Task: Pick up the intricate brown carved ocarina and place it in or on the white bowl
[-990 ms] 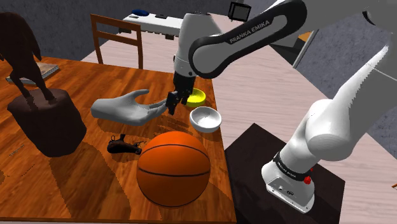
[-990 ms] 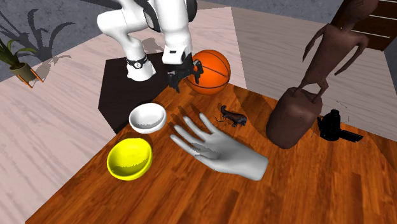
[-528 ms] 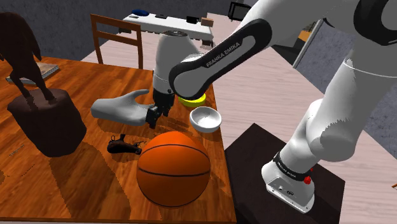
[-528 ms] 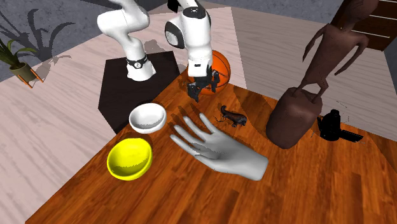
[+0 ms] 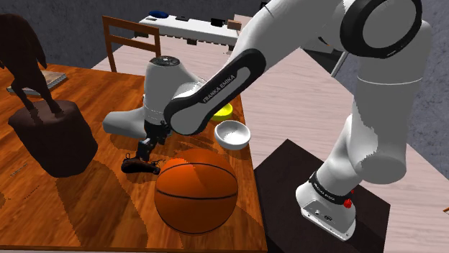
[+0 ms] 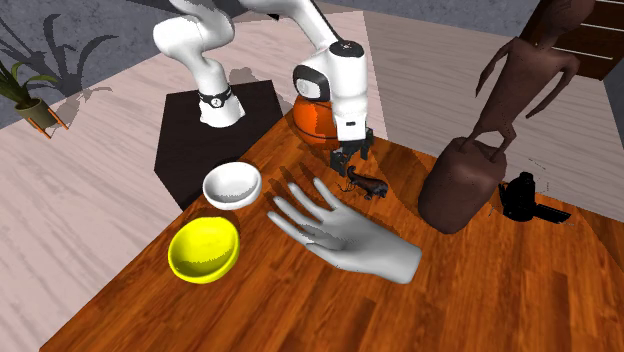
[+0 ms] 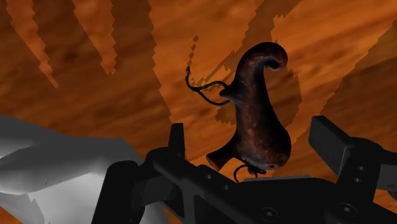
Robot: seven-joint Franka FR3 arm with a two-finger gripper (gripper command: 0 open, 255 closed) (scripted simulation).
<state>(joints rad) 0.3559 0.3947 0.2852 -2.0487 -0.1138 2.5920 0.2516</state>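
wooden table [image 6: 250, 310], basketball [image 5: 196, 190], dark ocarina [image 7: 257, 121], white bowl [image 6: 232, 185], yellow bowl [image 6: 204, 250], grey hand [image 6: 345, 238], brown statue [image 6: 465, 185]

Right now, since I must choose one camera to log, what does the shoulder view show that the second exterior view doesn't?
Shoulder view: a wooden chair and a white desk beyond it. Second exterior view: a potted plant and a black camcorder beside the brown statue. Both: the open end effector just above the dark brown ocarina, the white bowl, yellow bowl, basketball and grey hand model.
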